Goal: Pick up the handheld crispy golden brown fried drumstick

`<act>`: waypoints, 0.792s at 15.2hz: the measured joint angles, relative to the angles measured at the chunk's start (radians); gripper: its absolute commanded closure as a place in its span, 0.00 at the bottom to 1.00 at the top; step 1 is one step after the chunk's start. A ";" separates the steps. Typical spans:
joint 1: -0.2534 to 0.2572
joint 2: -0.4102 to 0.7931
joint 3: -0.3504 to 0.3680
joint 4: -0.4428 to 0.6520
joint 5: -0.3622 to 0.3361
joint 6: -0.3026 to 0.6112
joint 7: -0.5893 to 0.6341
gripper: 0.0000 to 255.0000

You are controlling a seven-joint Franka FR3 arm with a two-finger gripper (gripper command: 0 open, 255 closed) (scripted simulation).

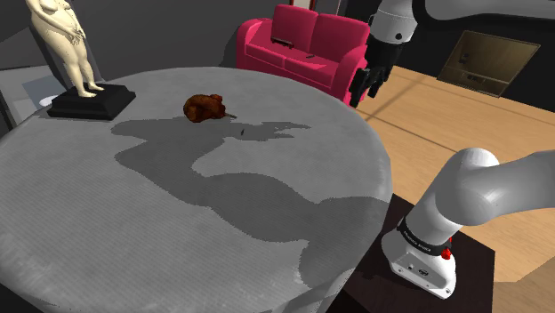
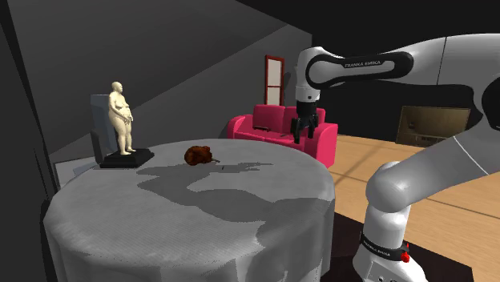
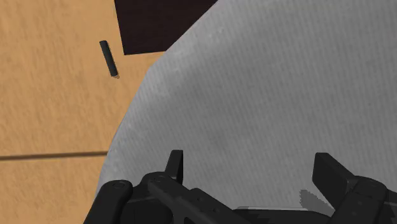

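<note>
Black and spread wide, the end effector holds nothing and touches nothing. It hangs above the far right rim of the round grey table in the shoulder view, with the pink sofa behind it. In the wrist view its two fingers stand well apart over bare tabletop beside the wooden floor. The brown fried drumstick lies on the table well to the shoulder view's left of the end effector, between it and a pale statue on a black base.

Statue head cropped, sofa pt. behind arm
</note>
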State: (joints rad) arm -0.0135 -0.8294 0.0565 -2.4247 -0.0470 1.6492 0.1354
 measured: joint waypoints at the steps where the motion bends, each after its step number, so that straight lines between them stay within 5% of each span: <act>1: 0.000 0.000 0.000 0.000 0.000 0.000 0.000 0.00; 12: 0.096 0.314 -0.009 0.141 0.035 0.256 -0.180 0.00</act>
State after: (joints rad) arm 0.0830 -0.5152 0.0476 -2.2841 -0.0125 1.9051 -0.0451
